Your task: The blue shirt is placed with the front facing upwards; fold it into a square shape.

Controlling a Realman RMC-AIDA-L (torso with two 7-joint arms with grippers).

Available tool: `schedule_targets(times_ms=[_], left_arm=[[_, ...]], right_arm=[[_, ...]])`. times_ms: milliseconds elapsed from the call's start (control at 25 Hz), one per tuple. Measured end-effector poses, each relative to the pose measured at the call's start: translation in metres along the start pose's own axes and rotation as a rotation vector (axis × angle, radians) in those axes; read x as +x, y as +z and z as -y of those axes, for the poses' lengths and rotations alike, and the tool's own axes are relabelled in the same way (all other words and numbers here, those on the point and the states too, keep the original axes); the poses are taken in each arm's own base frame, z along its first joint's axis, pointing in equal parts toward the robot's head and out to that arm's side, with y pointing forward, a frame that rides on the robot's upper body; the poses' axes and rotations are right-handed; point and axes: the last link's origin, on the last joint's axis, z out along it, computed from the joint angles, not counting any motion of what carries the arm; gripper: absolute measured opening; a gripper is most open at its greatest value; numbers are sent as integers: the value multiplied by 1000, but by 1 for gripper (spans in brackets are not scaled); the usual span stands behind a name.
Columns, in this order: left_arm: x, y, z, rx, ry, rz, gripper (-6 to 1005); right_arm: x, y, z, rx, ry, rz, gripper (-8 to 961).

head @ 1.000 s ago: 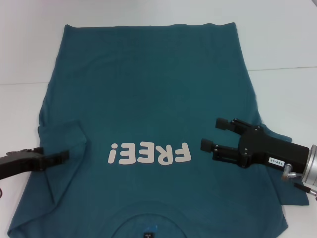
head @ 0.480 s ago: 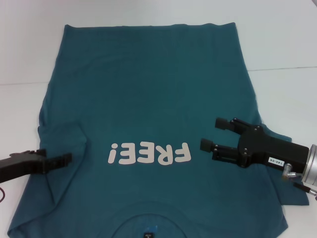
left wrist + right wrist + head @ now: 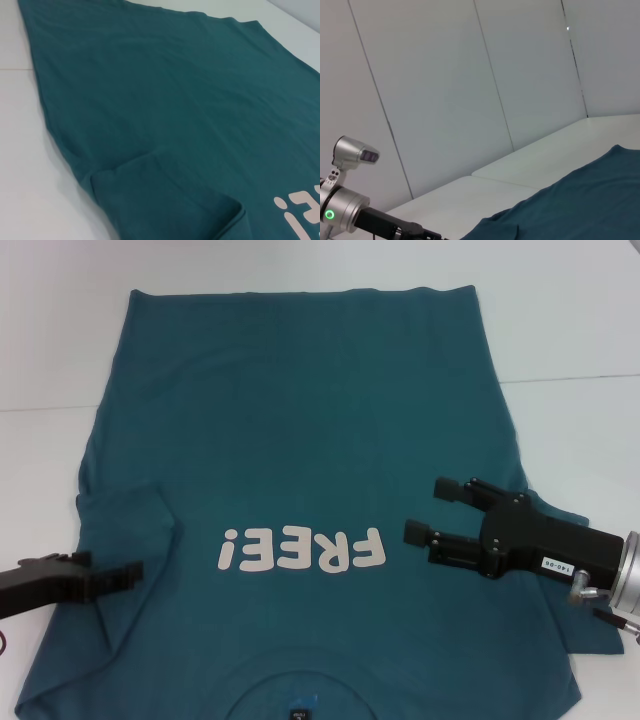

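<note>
- You are looking at a white table (image 3: pixel 580 330) carrying everything; it is showing bare along the far edge and down both sides of the cloth
- The blue shirt (image 3: pixel 300 420) is lying flat on the table and covering most of the middle, front facing up, with its hem at the far side and its collar at the near edge; the white "FREE!" print (image 3: pixel 302 549) is sitting across the near half
- The shirt's sleeve on your left side (image 3: pixel 125 530) is lying folded inward onto the body, with a raised crease along its edge; the left wrist view is showing that fold (image 3: pixel 165 200) plainly
- Your right end effector (image 3: pixel 430 510) is hovering over the shirt's right part, just beside the print; its two fingers are standing well apart and gripping nothing
- Your left end effector (image 3: pixel 125 575) is reaching in low from the left edge, its tip lying over the folded sleeve; you cannot tell whether its fingers are parted or pinched, but they are holding no cloth
</note>
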Motion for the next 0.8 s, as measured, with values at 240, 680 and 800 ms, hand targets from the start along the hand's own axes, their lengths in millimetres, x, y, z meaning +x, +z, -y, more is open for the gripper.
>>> schedule_targets(times_ms=[240, 680, 800], left_arm=[[0, 0, -2, -13, 2, 3, 907], [0, 4, -14, -69, 33, 30, 907], [2, 3, -17, -94, 41, 30, 907]], right_arm=[[0, 0, 0, 0, 0, 0, 941], [0, 0, 0, -1, 1, 0, 942], [0, 0, 0, -1, 1, 0, 942]])
